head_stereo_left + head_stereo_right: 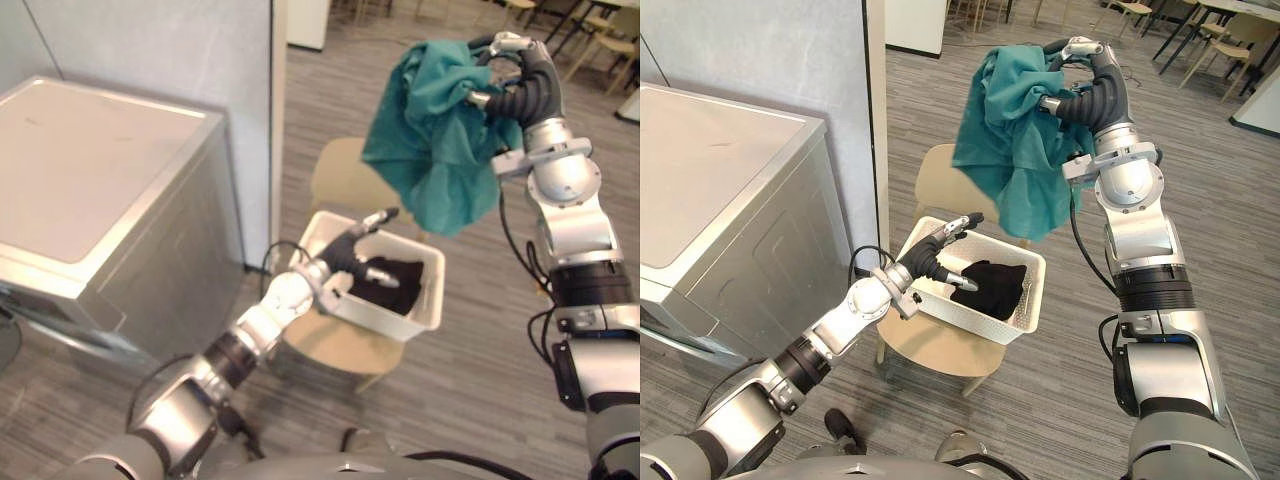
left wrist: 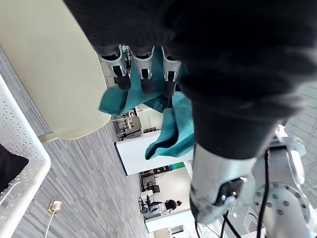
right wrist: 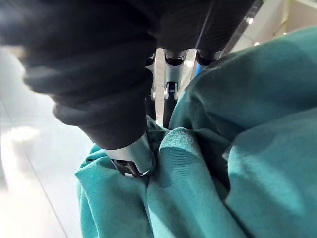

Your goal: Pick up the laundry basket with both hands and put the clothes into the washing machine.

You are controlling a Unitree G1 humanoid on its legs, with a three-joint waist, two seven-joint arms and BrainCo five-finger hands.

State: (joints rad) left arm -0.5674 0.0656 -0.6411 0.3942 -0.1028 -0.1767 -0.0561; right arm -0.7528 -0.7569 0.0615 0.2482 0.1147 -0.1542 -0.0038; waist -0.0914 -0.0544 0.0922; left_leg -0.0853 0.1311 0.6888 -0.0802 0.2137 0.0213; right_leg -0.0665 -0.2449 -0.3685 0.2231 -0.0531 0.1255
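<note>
A white perforated laundry basket [image 1: 421, 314] sits on a beige chair [image 1: 338, 352], with a black garment [image 1: 396, 281] lying inside. My left hand [image 1: 345, 262] moves through the air above the basket's left side, its fingers [image 2: 143, 75] straight and spread over the basket, holding nothing. High above and behind the basket, my right hand [image 1: 515, 86] is shut on a teal cloth [image 1: 430, 130], which hangs down bunched from its fingers [image 3: 168, 94]. The washing machine [image 1: 90, 190] stands at the left with its grey top lid closed.
The beige chair's backrest stands just behind the basket, under the hanging cloth. A grey partition wall [image 1: 200, 50] rises beside the machine. Tables and chairs [image 1: 1230, 40] stand far back right, across open grey floor.
</note>
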